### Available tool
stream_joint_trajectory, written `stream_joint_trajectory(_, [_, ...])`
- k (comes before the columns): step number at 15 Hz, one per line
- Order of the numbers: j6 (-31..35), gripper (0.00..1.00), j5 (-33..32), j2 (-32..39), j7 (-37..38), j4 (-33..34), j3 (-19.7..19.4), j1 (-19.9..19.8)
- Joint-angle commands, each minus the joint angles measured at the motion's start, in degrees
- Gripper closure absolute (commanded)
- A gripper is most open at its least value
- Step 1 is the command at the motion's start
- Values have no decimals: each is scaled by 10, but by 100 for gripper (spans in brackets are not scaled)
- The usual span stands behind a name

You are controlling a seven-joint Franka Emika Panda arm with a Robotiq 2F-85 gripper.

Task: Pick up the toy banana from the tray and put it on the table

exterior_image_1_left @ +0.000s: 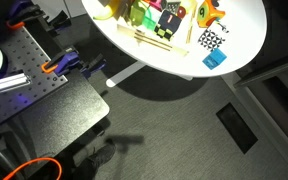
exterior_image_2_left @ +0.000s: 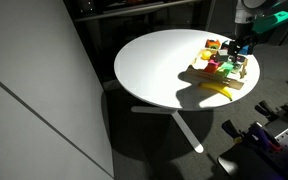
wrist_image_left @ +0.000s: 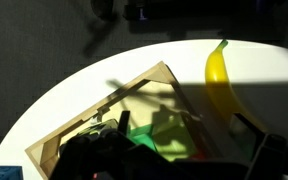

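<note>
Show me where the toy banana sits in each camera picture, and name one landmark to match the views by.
Exterior view: the toy banana is at the top edge, partly cropped, on the table left of the tray.
Exterior view: the toy banana is right of centre, on the table along the tray's near side.
Wrist view: the toy banana is right of centre, on the table beside the tray.
Shared landmark: the tray's pale wooden rim.

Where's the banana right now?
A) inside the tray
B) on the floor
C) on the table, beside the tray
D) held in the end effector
C: the wrist view shows the banana lying on the white table, outside the rim of the tray, with nothing gripping it.
</note>
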Motion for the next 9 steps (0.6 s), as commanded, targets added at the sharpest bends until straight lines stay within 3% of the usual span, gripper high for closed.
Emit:
stream_joint_trajectory(1, [2,0,-5,-29,21,-11,8,-3])
stream_joint_trajectory(9, [-1,0,0,-18,20,0,10,-6])
